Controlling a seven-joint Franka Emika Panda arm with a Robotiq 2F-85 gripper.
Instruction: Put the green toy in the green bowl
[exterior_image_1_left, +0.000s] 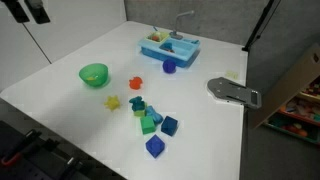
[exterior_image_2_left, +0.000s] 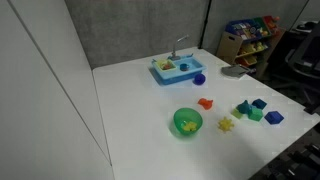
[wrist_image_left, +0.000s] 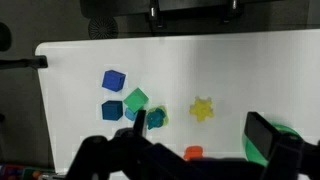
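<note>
The gripper (wrist_image_left: 200, 132) gapes wide, empty — green toy (exterior_image_1_left: 137, 108) lies (among other blocks (exterior_image_1_left: 168, 125)) apart from the green bowl (exterior_image_1_left: 93, 73).

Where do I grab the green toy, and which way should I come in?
Come straight down from above and pinch the green toy across its narrower width. It lies low on the table with the bright green cube close by, so a sideways approach would likely knock neighbours.

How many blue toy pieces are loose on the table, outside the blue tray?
4. A blue block at the cluster's side, a second blue block nearest the table edge, a light blue piece within the cluster, and a blue piece beside the blue tray. More may lie hidden inside the tray.
</note>
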